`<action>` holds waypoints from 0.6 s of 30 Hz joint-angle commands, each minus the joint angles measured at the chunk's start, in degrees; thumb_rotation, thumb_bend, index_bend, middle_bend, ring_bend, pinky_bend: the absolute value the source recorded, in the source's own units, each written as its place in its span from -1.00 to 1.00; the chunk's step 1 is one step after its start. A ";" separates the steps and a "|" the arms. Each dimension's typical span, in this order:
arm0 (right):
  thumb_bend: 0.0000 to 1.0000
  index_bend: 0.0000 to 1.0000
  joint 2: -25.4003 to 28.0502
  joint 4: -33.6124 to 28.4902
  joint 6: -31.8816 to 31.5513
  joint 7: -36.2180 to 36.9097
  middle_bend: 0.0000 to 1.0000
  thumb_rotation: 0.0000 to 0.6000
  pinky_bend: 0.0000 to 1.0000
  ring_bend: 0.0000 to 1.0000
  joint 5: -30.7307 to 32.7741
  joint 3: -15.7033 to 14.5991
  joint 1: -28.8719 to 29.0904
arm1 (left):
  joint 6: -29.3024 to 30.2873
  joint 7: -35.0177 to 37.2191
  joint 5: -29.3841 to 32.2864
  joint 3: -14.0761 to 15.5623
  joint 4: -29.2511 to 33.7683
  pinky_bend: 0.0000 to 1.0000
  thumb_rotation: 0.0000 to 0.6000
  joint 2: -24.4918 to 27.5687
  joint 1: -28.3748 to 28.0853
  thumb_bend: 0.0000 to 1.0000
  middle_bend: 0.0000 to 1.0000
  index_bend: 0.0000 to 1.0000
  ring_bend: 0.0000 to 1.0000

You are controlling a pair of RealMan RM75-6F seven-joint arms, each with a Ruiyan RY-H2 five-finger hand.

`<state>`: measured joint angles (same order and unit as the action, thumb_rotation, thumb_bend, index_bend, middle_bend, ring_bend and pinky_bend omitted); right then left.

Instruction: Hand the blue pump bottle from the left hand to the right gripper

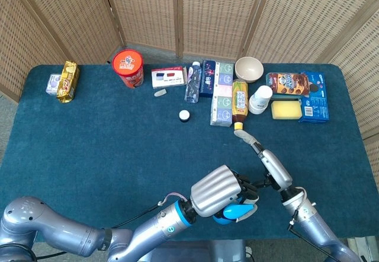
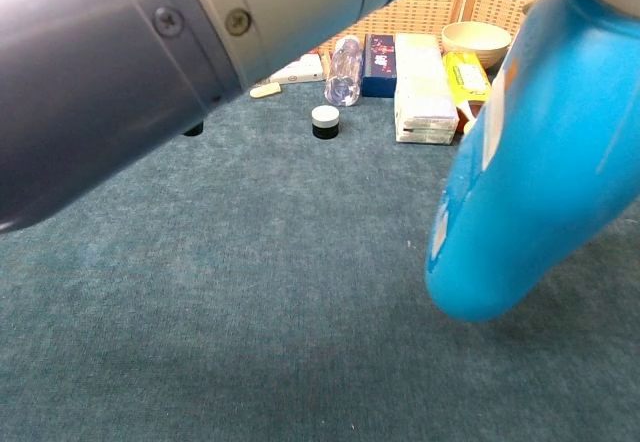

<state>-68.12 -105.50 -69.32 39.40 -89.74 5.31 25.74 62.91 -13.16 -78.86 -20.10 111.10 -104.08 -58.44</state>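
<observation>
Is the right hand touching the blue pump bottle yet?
Cannot tell. In the head view the right hand sits right beside the left hand, which holds the blue pump bottle, but those fingers hide any contact.

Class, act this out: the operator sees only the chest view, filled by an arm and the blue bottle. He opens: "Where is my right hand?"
Observer: The right hand is just right of the left hand, fingers spread, holding nothing.
Operator: Who has the bottle?
Observer: The left hand wraps the bottle; only its blue end shows below the fingers.
Operator: What's ahead?
Observer: The tea bottle lies with its cap well below the right hand's outstretched fingertip.
</observation>
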 commanded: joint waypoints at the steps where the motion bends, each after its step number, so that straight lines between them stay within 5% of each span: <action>1: -1.00 -1.00 -0.13 -0.23 0.21 -0.31 -0.78 0.77 -0.80 -0.94 -0.09 -0.08 0.16 | 0.29 -0.74 -0.59 -0.07 0.65 0.64 1.00 0.46 0.03 -0.06 0.44 0.55 0.32; 18: -1.00 -1.00 -2.96 -0.73 2.52 -4.58 -0.72 0.78 -0.80 -0.93 3.29 0.93 1.57 | -0.01 -0.69 1.20 -0.22 1.35 0.64 1.00 -0.61 -0.44 -0.06 0.44 0.55 0.32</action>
<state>-70.96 -106.31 -66.79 34.66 -86.45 6.18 27.30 62.89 -13.85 -77.66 -20.32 112.46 -104.69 -58.87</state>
